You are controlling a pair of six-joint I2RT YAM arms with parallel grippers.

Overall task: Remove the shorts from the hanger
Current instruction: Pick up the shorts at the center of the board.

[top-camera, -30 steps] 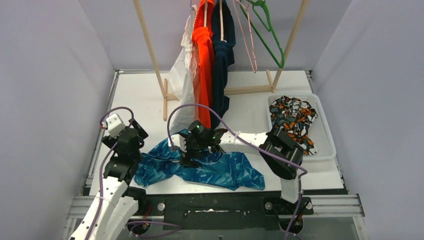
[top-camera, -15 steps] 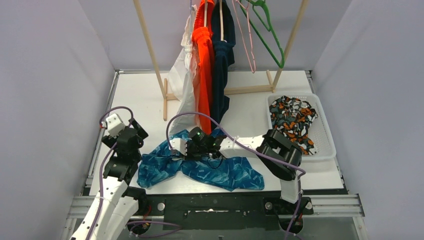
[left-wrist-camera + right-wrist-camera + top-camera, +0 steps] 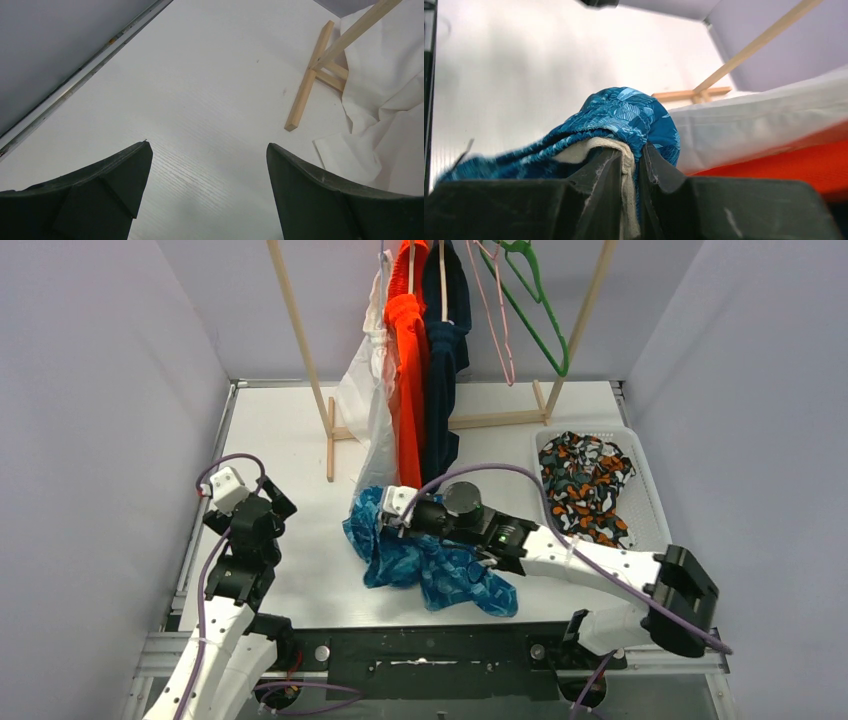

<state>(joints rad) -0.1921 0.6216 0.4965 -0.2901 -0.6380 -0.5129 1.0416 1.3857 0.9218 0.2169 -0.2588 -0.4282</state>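
Blue leaf-patterned shorts (image 3: 430, 562) lie bunched on the table in front of the rack. My right gripper (image 3: 392, 520) is shut on their waistband (image 3: 624, 117), lifting that end; blue fabric and its pale lining sit pinched between the fingers (image 3: 599, 175). White shorts (image 3: 368, 390), orange shorts (image 3: 408, 360) and navy shorts (image 3: 445, 350) hang on the wooden rack (image 3: 300, 350). Camouflage shorts (image 3: 588, 485) lie in the white basket (image 3: 650, 540). My left gripper (image 3: 207, 150) stands open over bare table at the left, holding nothing.
A pink hanger (image 3: 495, 310) and a green hanger (image 3: 540, 300) hang bare on the rack's right side. The rack's wooden foot (image 3: 305, 95) and the white shorts' hem (image 3: 380, 100) lie ahead of the left gripper. Grey walls close in on both sides.
My right gripper closed on the blue shorts and lifted one end off the table, bunching them up; the right arm swung out to the right. The left arm stayed still.
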